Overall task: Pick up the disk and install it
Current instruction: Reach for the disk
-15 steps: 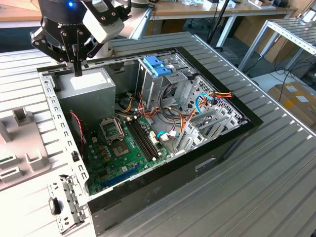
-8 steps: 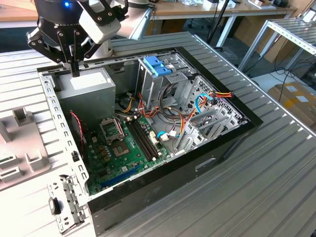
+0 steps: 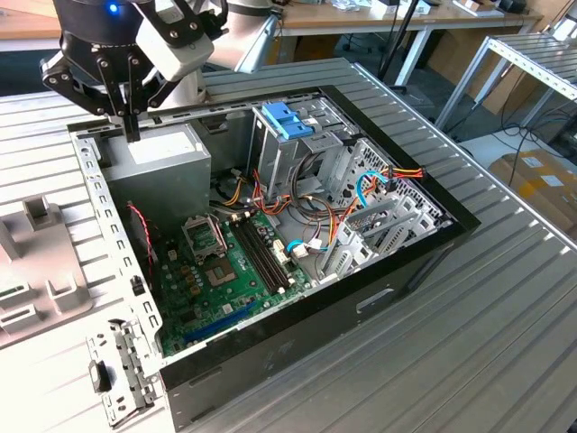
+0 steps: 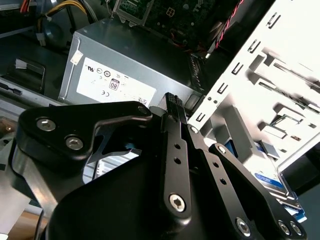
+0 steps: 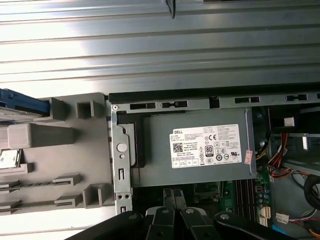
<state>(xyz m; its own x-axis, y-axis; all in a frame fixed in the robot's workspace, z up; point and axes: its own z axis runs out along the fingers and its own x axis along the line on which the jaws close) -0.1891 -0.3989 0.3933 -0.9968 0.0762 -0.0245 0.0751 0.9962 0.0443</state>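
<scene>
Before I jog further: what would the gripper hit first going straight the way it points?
The gripper would likely meet the power supply first, near its edge by the case wall; depth unclear.

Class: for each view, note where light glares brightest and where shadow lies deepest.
Exterior view: the ribbed table gleams, the computer case interior is shaded. First wrist view: bright bands streak the table, a dark gap sits beside the power supply. Second wrist view: the pale case frame is washed out, the gripper dark.

The disk (image 4: 272,182) lies flat just outside the computer case (image 4: 235,85), its white label with a blue band showing. In the first wrist view, a blue side rail (image 5: 22,106) runs along its edge.
</scene>
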